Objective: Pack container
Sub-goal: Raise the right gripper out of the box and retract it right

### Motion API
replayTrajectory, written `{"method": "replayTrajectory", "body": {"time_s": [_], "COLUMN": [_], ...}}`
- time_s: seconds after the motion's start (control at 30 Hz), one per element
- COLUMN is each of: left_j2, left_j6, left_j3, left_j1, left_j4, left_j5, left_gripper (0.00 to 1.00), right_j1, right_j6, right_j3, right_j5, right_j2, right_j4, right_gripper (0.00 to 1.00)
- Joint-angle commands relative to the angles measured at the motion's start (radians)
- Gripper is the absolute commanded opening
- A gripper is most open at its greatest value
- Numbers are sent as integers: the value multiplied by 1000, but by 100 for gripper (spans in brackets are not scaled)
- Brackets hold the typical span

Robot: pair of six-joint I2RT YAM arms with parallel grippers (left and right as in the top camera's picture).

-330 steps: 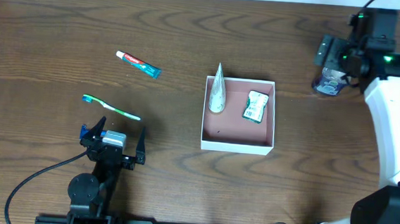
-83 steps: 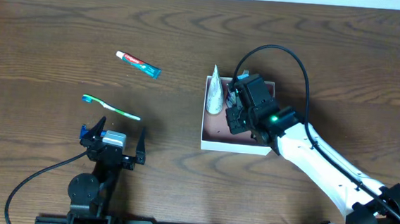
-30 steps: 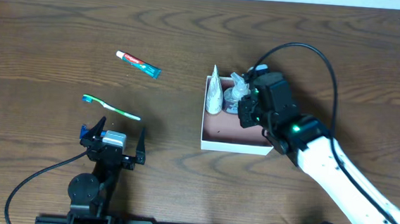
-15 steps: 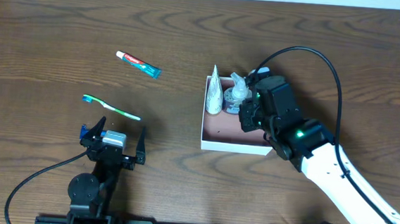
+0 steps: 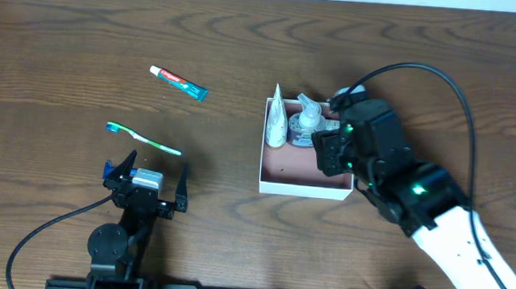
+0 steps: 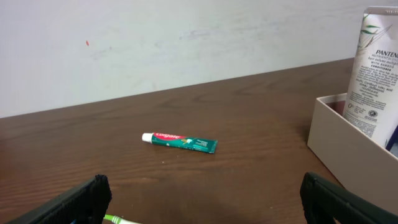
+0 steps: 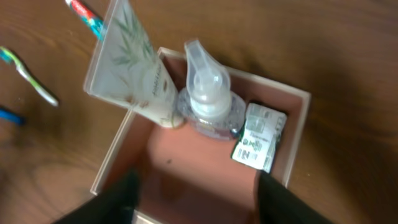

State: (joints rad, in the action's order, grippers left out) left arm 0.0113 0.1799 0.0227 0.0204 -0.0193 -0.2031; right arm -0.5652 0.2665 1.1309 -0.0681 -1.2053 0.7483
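Observation:
The container (image 5: 285,171) is a white-walled box with a pink inside, right of the table's middle. In it stand a white tube (image 5: 278,119) and a clear pump bottle (image 5: 307,122). The right wrist view shows the container (image 7: 199,165), the tube (image 7: 134,68), the bottle (image 7: 208,99) and a green-white packet (image 7: 258,137) lying beside the bottle. My right gripper (image 5: 335,154) hovers over the container's near right part, open and empty (image 7: 199,205). My left gripper (image 5: 154,166) rests open at the front left (image 6: 205,208).
A toothpaste tube (image 5: 178,81) lies on the table at the back left; it also shows in the left wrist view (image 6: 179,141). A green toothbrush (image 5: 144,138) lies just beyond the left gripper. The container's left wall (image 6: 348,155) and the white tube (image 6: 373,68) show at the right edge of the left wrist view.
My right gripper brought the pump bottle from the far right into the container, let it go, and is drawing back toward the front right. The left arm has not moved.

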Motion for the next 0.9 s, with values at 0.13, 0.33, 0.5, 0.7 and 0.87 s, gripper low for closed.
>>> {"method": "replayTrajectory", "body": {"time_s": [0.13,0.33,0.5,0.7,0.87], "left_j2": [-5,-5,-5,-5,-5], "left_j6": [-8,-8,-8,-8,-8], "left_j3": [-19,-19,-19,-19,-19], "left_j1": [-5,-5,-5,-5,-5], "left_j4": [-32,-32,-32,-27,-32], "left_j5": [-10,-10,-10,-10,-11], "left_gripper": [98,98,98,98,98], "right_j1": [34,240,497,747,859], "right_j6": [18,78,136,208,207], "right_j3": [192,332,387,387,386], "right_j5": [-70,-93,-93,-92,-84], "right_j2": [17,17,16,-7,-59], "right_j4": [199,300,343,427,485], "right_gripper": [90,99,99,99,99]}}
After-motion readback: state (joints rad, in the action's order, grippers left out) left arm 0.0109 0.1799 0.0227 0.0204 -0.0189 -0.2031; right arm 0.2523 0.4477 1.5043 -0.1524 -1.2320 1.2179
